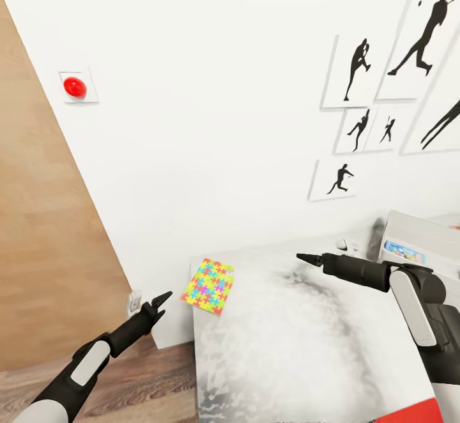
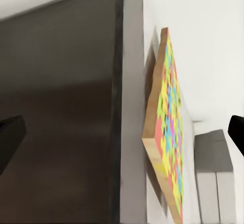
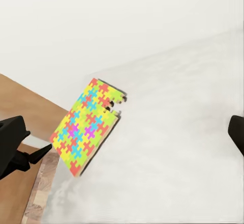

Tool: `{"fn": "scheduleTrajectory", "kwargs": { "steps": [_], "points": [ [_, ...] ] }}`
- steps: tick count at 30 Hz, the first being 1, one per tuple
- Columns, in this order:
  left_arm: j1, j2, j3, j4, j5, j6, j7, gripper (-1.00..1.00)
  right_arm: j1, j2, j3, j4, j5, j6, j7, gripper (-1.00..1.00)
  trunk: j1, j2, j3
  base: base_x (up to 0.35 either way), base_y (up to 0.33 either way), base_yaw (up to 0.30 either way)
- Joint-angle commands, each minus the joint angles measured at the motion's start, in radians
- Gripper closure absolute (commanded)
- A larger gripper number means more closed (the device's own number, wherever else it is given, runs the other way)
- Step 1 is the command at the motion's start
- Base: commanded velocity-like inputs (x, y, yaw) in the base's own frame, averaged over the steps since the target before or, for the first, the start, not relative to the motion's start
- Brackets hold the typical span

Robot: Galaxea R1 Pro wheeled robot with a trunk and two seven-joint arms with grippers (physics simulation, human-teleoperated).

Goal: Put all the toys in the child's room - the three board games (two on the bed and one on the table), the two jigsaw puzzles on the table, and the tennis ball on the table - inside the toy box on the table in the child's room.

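Multicoloured puzzle (image 1: pixel 208 285) overhangs the counter (image 1: pixel 300 346) corner, just ahead of your spread left tool (image 1: pixel 161 303). Slide one finger beneath the overhang, one above, and pinch squarely. Right tool (image 1: pixel 305 258) hovers beyond it, apparently spread too.

likely child's room: sports-silhouette pictures (image 1: pixel 358 71), jigsaw puzzle (image 1: pixel 208 286)

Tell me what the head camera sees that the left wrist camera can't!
Head camera alone: the sports pictures on the wall, a red button, the grey toy box, and both grippers, left and right. Left wrist camera alone: the jigsaw puzzle's brown side edge and the table's dark side. Both see the colourful jigsaw puzzle at the table's corner, overhanging the edge.
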Motion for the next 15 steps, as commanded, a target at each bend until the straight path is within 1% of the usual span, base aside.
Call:
{"fn": "scheduleTrajectory", "kwargs": {
  "steps": [1, 11, 15],
  "points": [
    [0.000, 0.001, -0.003, 0.000, 0.011, 0.007, 0.000, -1.00, -0.001, 0.000, -0.001, 0.000, 0.008, 0.004, 0.010, -1.00, 0.000, -0.001, -0.001, 0.000, 0.000, -0.209],
    [0.000, 0.000, -0.003, 0.000, 0.012, 0.007, 0.000, -1.00, -0.001, 0.000, -0.001, 0.000, 0.008, 0.004, 0.010, -1.00, 0.000, -0.001, -0.001, 0.000, 0.000, -0.231],
    [0.000, -0.001, -0.003, 0.000, 0.013, 0.007, 0.001, -1.00, -0.001, 0.000, -0.001, 0.000, 0.008, 0.004, 0.010, -1.00, 0.000, -0.001, -0.001, 0.000, 0.000, -0.180]
  ]
}}
